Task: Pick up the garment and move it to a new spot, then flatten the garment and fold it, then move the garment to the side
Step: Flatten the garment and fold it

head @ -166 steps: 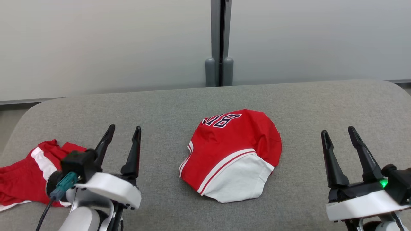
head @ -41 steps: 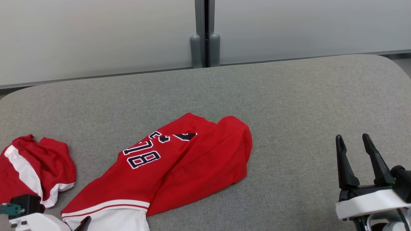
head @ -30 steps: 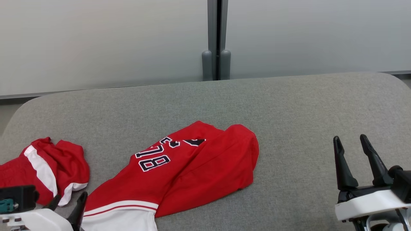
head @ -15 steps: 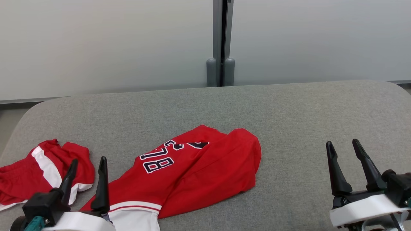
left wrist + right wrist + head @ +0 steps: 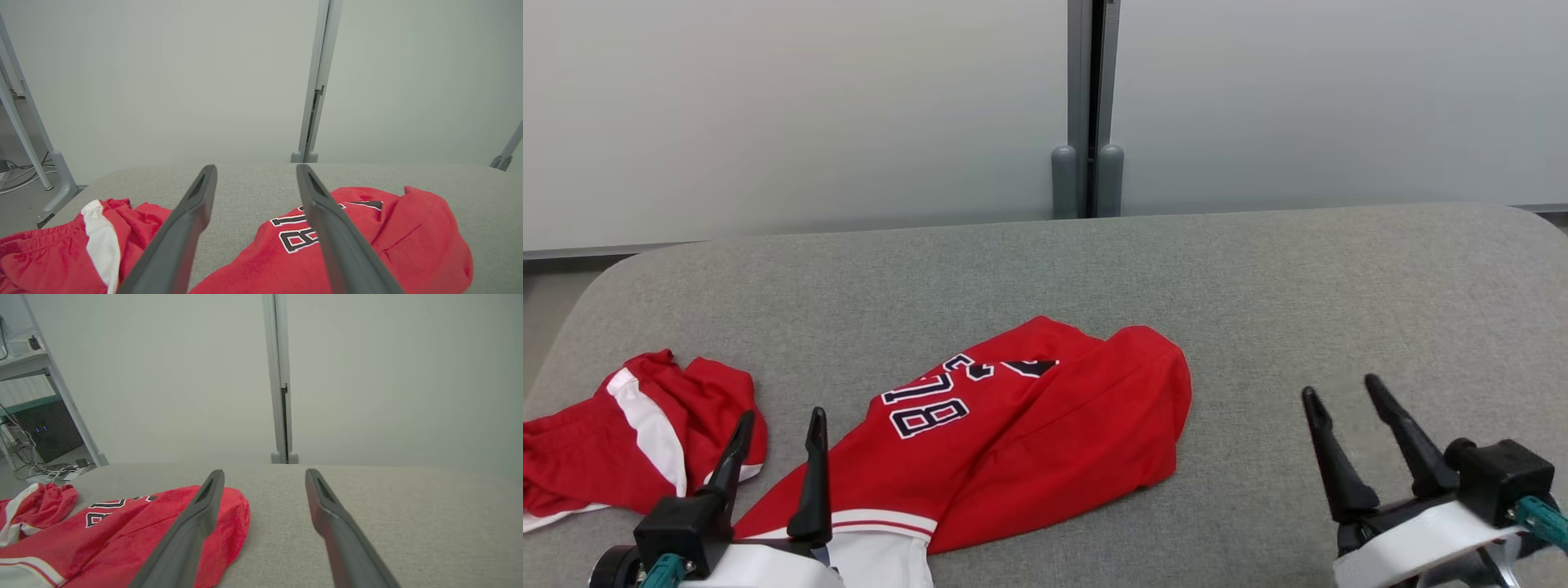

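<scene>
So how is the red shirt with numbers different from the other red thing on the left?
The numbered shirt is bigger and lies mostly flat; the small garment is bunched up. The numbered shirt shows dark numbers; the small garment shows only a white stripe. Both are red with white trim.

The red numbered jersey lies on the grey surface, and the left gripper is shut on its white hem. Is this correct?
No. The left gripper is open and holds nothing: the head view shows its two fingers apart. The red numbered jersey does lie on the grey surface.
</scene>
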